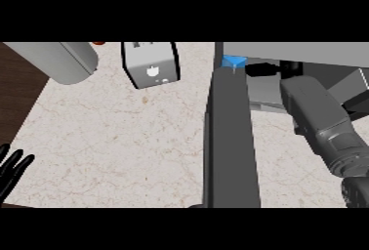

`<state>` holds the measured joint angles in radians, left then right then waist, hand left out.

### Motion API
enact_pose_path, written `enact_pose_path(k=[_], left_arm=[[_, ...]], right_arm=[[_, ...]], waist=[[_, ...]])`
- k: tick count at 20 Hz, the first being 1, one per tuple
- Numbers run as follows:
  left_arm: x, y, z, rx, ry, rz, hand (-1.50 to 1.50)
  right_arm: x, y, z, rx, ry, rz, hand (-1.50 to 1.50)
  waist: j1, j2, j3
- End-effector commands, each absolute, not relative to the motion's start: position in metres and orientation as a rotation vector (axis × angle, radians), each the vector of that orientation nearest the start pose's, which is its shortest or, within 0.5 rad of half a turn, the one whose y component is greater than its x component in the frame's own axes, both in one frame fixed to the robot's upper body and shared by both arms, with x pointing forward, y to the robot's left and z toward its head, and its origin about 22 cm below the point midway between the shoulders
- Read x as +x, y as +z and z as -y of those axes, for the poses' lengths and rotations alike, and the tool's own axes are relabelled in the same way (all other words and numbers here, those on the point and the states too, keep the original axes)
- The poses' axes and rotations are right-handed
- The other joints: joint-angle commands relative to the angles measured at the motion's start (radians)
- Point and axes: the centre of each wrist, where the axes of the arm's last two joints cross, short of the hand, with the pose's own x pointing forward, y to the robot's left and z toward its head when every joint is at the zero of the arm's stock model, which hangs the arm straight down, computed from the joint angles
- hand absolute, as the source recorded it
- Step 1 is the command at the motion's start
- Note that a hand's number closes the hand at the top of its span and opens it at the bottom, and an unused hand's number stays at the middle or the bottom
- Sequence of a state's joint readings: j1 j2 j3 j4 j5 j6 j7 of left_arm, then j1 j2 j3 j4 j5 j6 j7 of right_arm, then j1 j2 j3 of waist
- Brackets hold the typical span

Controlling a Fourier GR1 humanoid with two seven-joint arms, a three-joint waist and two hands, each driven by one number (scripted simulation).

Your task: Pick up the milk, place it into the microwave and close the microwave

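Nearest the viewer, at the lower left edge, the left hand (13, 168) rests over the desk (122, 141) top, its fingers straight and spread, released and holding nothing. The desk top is pale and marbled, with a dark brown strip (18, 93) along its left side.

At the lower right, the grey right forearm (324, 127) enters from the bottom edge and runs up and to the left toward the microwave (302, 51). Between the two arms, the open microwave door (231, 141) is seen edge-on as a long dark grey slab, reaching from the lower edge of the view up to the microwave's front corner.

Farther off, the right hand (270, 69) shows as a black form at the microwave's opening, just right of the door's far end. Touching it on its left is a small blue shape, the visible part of the milk (234, 62), which lies at the threshold of the microwave cavity, beside the door's hinge end. Whether the hand's fingers are curled round the milk or released cannot be told, since most of the hand is hidden.

Farthest away, on the left half of the desk, a grey toaster (151, 66) stands near the back edge, and a large grey cylindrical vessel (61, 61) lies at the upper left corner. A small orange-red object (99, 43) shows between them at the very top.
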<state>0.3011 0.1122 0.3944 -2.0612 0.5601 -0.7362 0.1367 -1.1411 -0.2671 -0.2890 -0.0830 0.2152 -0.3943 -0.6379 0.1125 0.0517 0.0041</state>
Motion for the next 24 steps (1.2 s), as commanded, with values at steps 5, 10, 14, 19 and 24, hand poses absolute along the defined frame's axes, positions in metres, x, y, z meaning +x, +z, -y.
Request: enact_pose_path(k=[5,10,14,19,24], left_arm=[[0.140,0.060,-0.314,-0.532,-0.287,1.780,-1.50],[0.156,0.045,-0.303,-0.625,-0.374,1.674,-1.50],[0.167,0.045,-0.286,-0.620,-0.449,1.651,-1.50],[0.171,0.032,-0.276,-0.589,-0.492,1.651,-1.50],[0.195,0.024,-0.252,-0.597,-0.524,1.640,-1.50]], right_arm=[[0.435,0.026,0.241,-0.237,0.175,1.846,-1.50],[0.417,-0.001,0.262,-0.044,0.119,1.846,-1.50],[0.398,-0.034,0.241,0.116,0.052,1.819,-1.50],[0.372,-0.068,0.243,0.217,-0.007,1.809,-1.50],[0.334,-0.106,0.240,0.201,0.027,1.739,-1.50]], waist=[[-0.044,-0.024,-0.001],[-0.078,-0.031,-0.002],[-0.089,-0.040,-0.002],[-0.109,-0.052,-0.004],[-0.132,-0.060,-0.006]])
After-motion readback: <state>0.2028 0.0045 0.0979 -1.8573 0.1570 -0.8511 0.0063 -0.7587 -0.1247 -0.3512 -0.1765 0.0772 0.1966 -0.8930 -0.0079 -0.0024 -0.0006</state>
